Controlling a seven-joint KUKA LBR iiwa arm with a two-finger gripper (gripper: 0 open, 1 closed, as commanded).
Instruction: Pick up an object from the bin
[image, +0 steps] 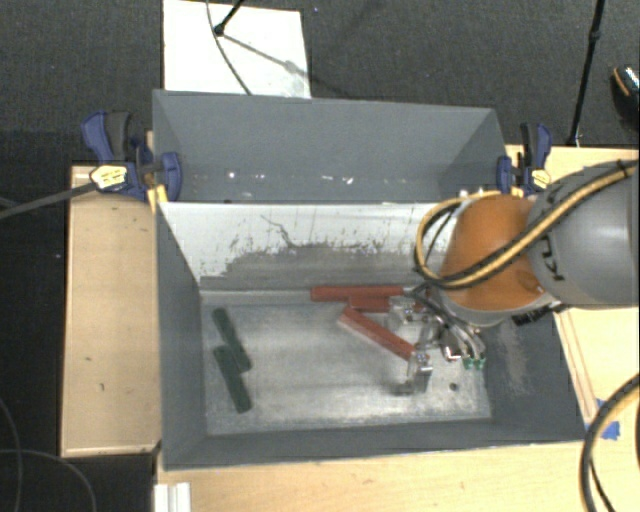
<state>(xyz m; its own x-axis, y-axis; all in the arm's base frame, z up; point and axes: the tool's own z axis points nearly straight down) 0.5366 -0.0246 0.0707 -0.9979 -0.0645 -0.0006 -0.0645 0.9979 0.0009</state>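
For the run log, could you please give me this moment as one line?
gripper: low, right side | nearest: slanted red bar | far left: green bars

Open bin floor (300, 372) between green sticks (232, 362) and, seemingly, red sticks (350, 294).

Three flat red-brown bars lie right of centre on the floor of the bin (185, 330). The upper bars run level by the back wall. The lower bar (372, 333) slants down-right.
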